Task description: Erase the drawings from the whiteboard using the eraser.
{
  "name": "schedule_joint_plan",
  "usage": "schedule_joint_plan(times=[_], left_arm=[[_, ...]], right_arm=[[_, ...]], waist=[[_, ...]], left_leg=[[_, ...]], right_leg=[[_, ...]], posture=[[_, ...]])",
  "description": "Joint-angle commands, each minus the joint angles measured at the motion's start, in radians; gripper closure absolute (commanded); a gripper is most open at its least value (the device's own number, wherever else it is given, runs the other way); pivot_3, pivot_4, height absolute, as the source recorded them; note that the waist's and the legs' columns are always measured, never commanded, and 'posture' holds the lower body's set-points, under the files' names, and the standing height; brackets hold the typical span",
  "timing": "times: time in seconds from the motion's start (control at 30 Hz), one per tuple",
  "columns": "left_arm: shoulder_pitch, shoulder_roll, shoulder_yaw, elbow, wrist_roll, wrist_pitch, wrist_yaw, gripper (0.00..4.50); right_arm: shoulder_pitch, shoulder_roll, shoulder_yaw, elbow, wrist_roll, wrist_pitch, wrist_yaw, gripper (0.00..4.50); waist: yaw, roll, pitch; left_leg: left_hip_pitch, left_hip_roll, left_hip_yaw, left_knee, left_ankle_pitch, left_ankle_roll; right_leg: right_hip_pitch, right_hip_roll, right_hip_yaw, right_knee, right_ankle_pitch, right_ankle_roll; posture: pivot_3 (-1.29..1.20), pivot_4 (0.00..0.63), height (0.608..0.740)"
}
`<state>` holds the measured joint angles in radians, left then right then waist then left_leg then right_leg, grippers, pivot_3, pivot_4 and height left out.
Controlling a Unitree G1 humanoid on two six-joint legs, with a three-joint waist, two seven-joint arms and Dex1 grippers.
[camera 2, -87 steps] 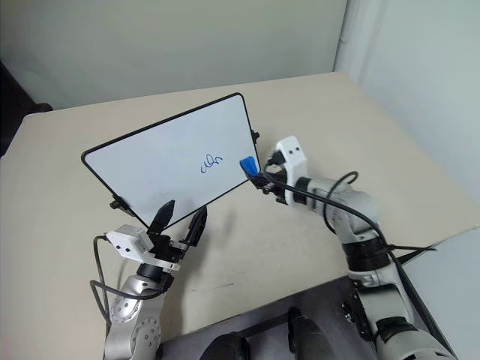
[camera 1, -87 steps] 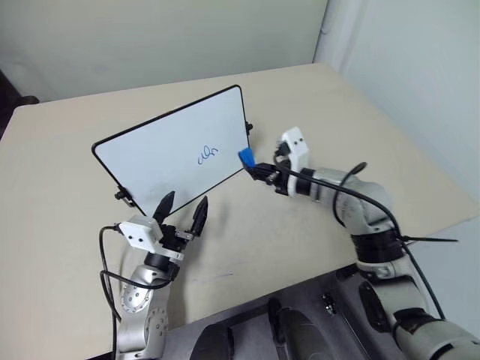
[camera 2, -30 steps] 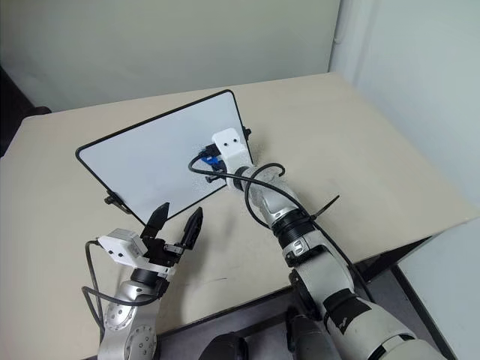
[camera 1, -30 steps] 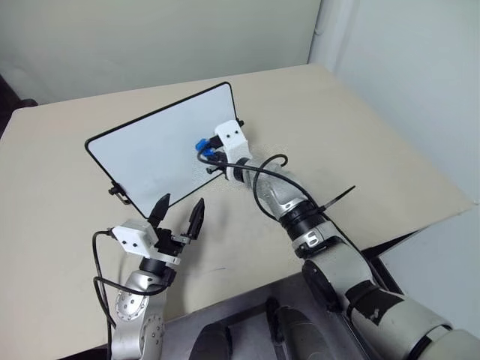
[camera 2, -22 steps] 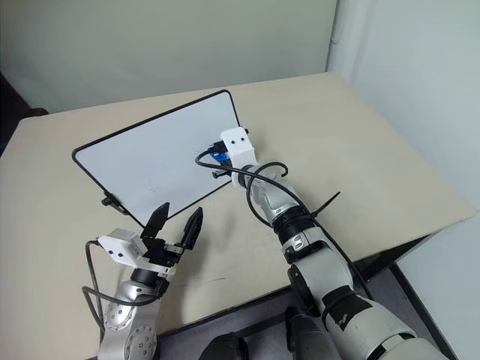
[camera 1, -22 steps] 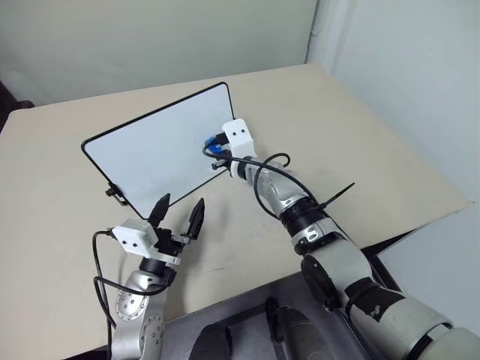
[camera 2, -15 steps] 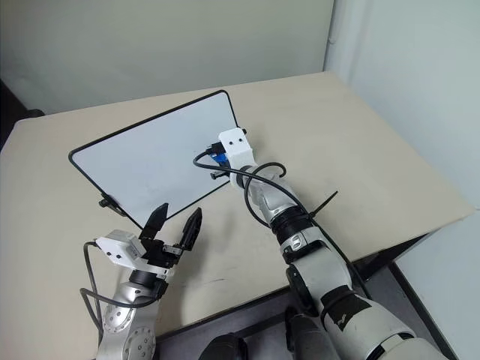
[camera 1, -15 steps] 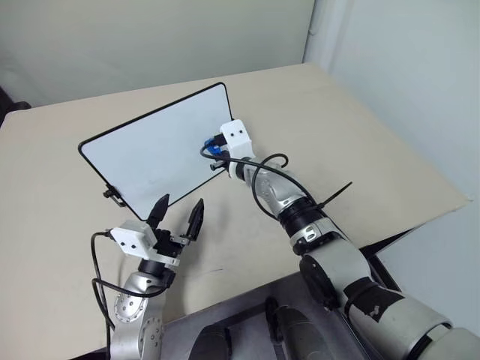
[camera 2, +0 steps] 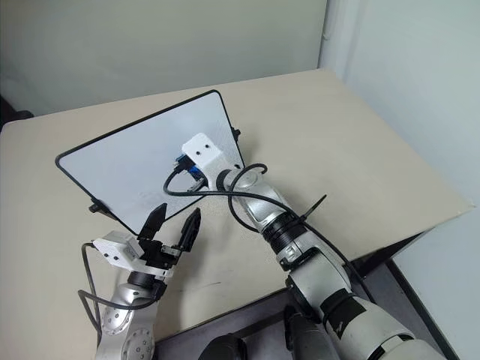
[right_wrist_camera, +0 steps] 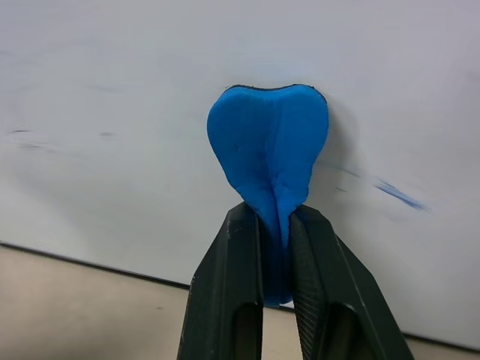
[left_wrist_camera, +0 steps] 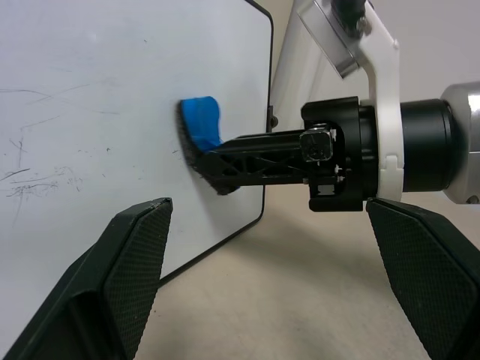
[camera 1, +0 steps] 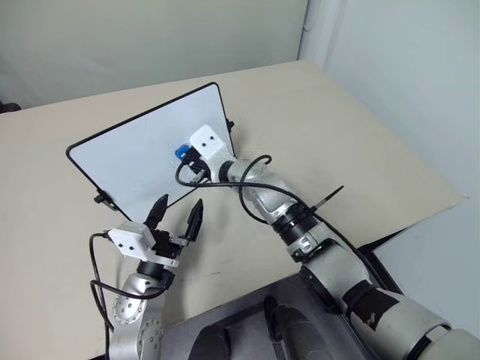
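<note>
Beige tabletop (camera 1: 360, 142) against a pale wall carries one whiteboard (camera 1: 127, 154), standing tilted on its small black feet. One eraser (right_wrist_camera: 268, 146) (a bright blue block) is clamped between the two black fingers of the right gripper (right_wrist_camera: 276, 225) and pressed flat against the board face, toward the board's right end. Of the drawings, one short blue streak (right_wrist_camera: 394, 193) lies just beside the eraser; faint grey smudges (left_wrist_camera: 34, 180) mark the surface elsewhere. Right arm reaches across to the left, its white mount (camera 1: 209, 142) above the fingers and a black cable (camera 1: 247, 187) looping along the forearm. Left gripper (camera 1: 176, 215) hovers in front of the board's lower edge, apart from it, fingers spread wide with nothing between them.
</note>
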<state>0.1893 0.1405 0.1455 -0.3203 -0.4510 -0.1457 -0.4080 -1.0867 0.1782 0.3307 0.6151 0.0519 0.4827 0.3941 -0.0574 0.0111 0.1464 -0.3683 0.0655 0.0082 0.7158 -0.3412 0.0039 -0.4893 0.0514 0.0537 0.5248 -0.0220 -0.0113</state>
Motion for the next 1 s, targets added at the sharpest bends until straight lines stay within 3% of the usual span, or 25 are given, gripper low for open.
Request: schedule_joint_plan(times=[0.03, 0.23, 0.7, 1.0], left_arm=[[0.0, 0.003, 0.0, -0.047, -0.008, -0.006, -0.002, 0.0], [-0.01, 0.004, -0.002, -0.036, -0.005, -0.009, -0.005, 0.0], [-0.047, 0.001, -0.011, 0.0, 0.006, -0.014, -0.013, 0.0], [-0.054, 0.003, -0.009, 0.002, 0.004, -0.01, -0.012, 0.0]], right_arm=[[0.036, 0.096, 0.02, -0.078, 0.014, 0.003, 0.02, 4.26], [0.025, 0.088, 0.003, -0.056, 0.018, 0.024, -0.002, 4.26], [-0.104, 0.04, -0.255, 0.233, 0.057, 0.042, -0.228, 4.26], [-0.111, 0.058, -0.255, 0.14, 0.068, 0.039, -0.159, 4.26]], waist=[[0.0, 0.0, 0.0], [0.002, 0.0, 0.0], [0.009, 0.0, 0.0], [0.007, 0.0, 0.0]], left_leg=[[0.0, 0.0, 0.0, 0.0, 0.0, 0.0], [0.0, 0.0, 0.0, 0.0, 0.0, 0.0], [0.001, 0.0, 0.0, 0.002, 0.001, 0.001], [-0.001, 0.0, 0.001, 0.002, 0.001, 0.001]], right_leg=[[0.0, 0.0, 0.0, 0.0, 0.0, 0.0], [0.0, 0.0, 0.0, 0.0, 0.0, 0.0], [0.002, -0.001, 0.0, 0.0, 0.003, -0.001], [0.0, -0.001, 0.0, 0.0, 0.003, -0.001]], posture=[[0.0, 0.15, 0.74], [0.0, 0.15, 0.74], [0.0, 0.15, 0.74], [0.0, 0.15, 0.74]])
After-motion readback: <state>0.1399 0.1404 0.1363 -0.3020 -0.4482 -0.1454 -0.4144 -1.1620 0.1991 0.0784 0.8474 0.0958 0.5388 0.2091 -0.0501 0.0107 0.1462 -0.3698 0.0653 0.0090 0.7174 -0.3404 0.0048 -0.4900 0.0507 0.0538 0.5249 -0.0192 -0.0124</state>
